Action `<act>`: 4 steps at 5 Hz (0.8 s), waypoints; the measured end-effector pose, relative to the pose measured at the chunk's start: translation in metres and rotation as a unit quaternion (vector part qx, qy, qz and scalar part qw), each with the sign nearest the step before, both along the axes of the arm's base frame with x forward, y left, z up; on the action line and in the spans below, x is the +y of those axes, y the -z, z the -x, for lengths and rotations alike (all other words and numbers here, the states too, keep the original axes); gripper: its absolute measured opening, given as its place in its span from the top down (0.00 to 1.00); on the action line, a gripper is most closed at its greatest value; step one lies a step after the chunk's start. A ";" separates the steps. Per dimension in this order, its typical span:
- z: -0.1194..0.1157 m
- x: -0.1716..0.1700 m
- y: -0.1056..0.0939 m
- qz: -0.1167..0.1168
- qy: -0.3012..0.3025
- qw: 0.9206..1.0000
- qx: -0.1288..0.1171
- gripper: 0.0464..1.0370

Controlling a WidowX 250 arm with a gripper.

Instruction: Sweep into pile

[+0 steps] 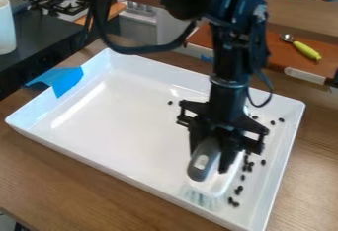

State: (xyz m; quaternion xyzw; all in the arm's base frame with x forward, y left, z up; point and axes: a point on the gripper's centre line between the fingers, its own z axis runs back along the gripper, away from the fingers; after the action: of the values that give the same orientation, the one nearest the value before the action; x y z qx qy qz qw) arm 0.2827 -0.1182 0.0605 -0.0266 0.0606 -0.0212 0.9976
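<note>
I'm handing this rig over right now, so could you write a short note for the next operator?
Gripper: closed on the grey handle of the brush, low over the white tray.
Dark pieces: strung loosely along the tray's right side as pictured, some touching or nearly so; one lone piece lies well to the left, toward the far wall.
Done: brush in hand; no single pile yet.
Left: bring in the lone piece and gather the strung-out ones together.
</note>
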 end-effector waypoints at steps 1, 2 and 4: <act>0.002 -0.015 -0.001 0.004 0.005 1.000 0.007 0.56; 0.007 -0.010 -0.005 0.000 0.009 1.000 0.008 0.56; -0.005 0.075 -0.054 0.034 -0.036 0.999 0.013 0.56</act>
State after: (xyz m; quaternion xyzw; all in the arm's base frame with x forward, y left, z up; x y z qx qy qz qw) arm 0.2873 -0.0431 0.1143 -0.0631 0.0717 0.0131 0.9953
